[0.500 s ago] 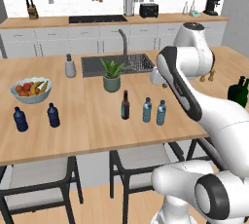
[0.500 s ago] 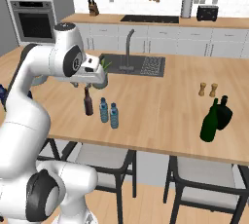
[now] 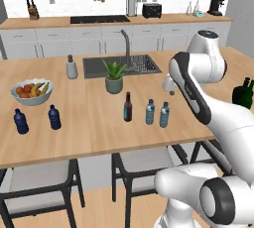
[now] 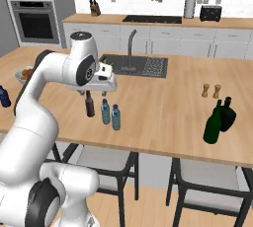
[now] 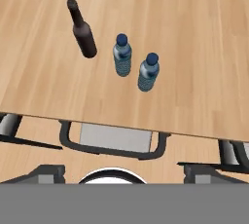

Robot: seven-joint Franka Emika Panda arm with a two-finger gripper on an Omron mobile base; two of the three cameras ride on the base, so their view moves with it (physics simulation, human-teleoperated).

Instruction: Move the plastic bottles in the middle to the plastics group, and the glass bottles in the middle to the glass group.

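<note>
Comparing with half a second ago, I see that only the arm has moved: it stays raised over the table [image 3: 99, 138], and every bottle stands where it was. So no sorting has begun. The glass bottle [image 3: 128, 107] and two plastic bottles [image 3: 157, 113] stand upright in a row mid-table, near its front edge. The plastics group [image 3: 37, 119] sits far left by the fruit bowl [image 3: 31, 92]; the glass group [image 4: 220, 120] far right. My end effector [image 4: 101, 84] is released.
</note>
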